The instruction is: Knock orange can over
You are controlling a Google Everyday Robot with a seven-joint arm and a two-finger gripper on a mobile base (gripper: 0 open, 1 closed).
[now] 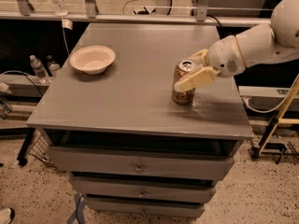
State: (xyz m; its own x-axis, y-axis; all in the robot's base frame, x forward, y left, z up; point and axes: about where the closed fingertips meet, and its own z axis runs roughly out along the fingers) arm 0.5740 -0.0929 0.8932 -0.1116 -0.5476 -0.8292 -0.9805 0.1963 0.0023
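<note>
The orange can stands upright on the right part of the grey table top, its silver top showing. My gripper reaches in from the right on a white arm and is open. Its near cream finger lies across the front of the can's upper half. The far finger sits behind the can's top right. The can's upper part is between the two fingers, and the near finger hides part of its side.
A cream bowl sits at the table's left rear. The table is a drawer cabinet with drawers below. Water bottles stand on a low shelf to the left. A yellow-framed stand is at the right.
</note>
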